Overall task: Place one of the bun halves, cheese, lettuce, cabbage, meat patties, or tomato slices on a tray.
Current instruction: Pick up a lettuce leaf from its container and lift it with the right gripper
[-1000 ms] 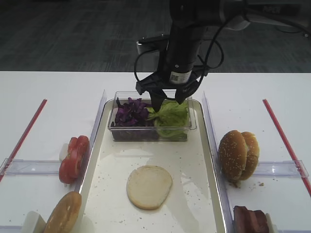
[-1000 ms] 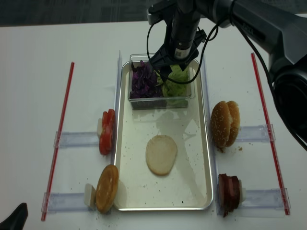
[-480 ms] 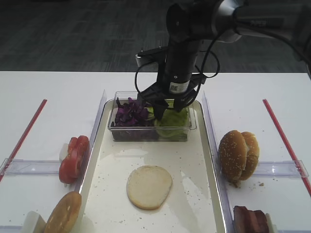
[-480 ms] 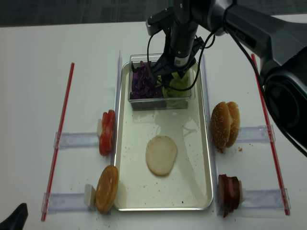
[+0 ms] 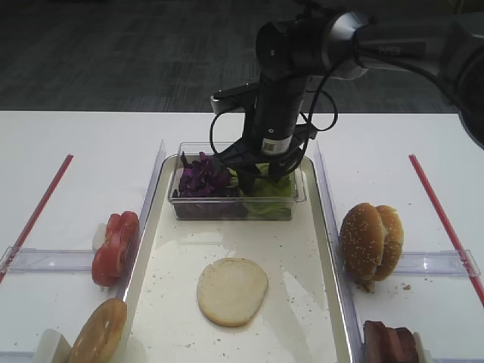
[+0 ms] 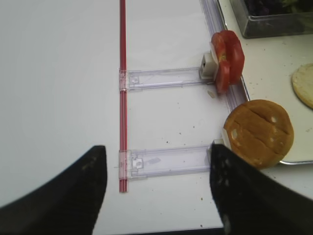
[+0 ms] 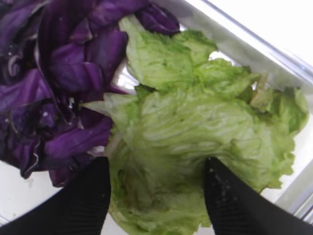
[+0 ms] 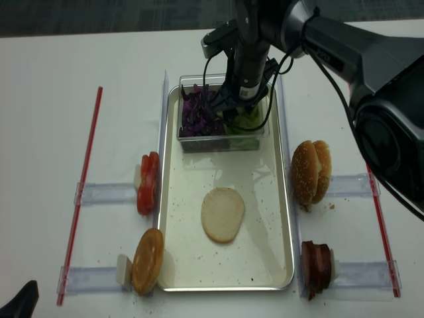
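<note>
White tabletop under everything, dark carpet behind. We see the right gripper (image 7: 156,196) down in the small clear plastic tub (image 5: 299,198), its two black fingers (image 7: 83,200) spread partway, one on each side of the ruffled light-green lettuce (image 7: 195,142). Both tips press against the leaf edges; whether the leaf is actually pinched we cannot tell. Dark purple shredded cabbage (image 7: 58,78) lies just left of the lettuce in the same tub, touching it.

The tub sits at the far end of the long cream-white tray with metallic rim (image 5: 310,302). One pale cut-face bun half (image 5: 232,291) lies flat mid-tray.

Right wrist view gives only the tub contents and fingertips. The high views add the layout: bright red tomato slices (image 5: 115,246) standing on edge left of the tray, a golden-brown bun half (image 5: 98,333) near the front-left corner, a sesame-seeded bun pair (image 5: 370,240) upright on the right, dark reddish-brown meat patties (image 5: 392,342) front right. Red strips (image 8: 83,192) run along both sides of the table.

Left wrist view shows the left gripper (image 6: 156,196) with jaws partway open, nothing between them, above bare table beside clear plastic rails (image 6: 161,78); tomato and bun sit at that view's right edge.

Lettuce looks crinkly, pale-veined, glossy, layered in several leaves.
</note>
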Motion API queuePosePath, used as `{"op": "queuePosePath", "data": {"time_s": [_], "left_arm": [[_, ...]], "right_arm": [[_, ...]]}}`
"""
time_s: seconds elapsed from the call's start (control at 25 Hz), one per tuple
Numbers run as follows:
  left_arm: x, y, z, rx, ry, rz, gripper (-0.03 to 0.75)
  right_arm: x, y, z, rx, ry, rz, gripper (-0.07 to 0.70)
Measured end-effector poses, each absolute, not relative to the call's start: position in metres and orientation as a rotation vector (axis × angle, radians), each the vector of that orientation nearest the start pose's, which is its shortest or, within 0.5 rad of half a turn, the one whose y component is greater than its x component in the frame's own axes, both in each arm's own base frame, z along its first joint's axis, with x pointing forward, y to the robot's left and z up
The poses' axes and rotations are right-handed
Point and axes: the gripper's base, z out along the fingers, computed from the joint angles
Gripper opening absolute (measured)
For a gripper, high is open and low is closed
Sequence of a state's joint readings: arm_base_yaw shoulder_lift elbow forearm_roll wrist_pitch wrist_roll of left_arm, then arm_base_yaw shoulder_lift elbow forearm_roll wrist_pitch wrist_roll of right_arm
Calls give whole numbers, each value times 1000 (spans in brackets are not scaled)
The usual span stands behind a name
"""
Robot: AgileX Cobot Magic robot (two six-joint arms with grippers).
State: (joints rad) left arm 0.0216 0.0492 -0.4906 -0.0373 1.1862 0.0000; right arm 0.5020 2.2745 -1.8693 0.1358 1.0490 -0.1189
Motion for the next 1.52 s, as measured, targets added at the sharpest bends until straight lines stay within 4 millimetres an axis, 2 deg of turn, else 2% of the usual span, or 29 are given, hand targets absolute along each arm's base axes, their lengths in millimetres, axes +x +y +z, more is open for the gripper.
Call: {"op": "queuePosePath", "data": {"time_s": [0.84, 1.16, 1.4, 1.52], "left_arm": [[-3, -3, 265, -21, 2228, -34, 419], [-3, -3, 265, -21, 2228, -34, 419], [-3, -3, 265, -21, 2228, -34, 419], [-3, -3, 265, -21, 2228, -34, 419]], "right_arm": [[415, 236, 167, -823, 2816, 181, 445], [415, 235, 167, -822, 2816, 174, 400], [416, 236, 151, -832, 2852, 161, 399], [417, 236, 150, -833, 2855, 161, 397]]}}
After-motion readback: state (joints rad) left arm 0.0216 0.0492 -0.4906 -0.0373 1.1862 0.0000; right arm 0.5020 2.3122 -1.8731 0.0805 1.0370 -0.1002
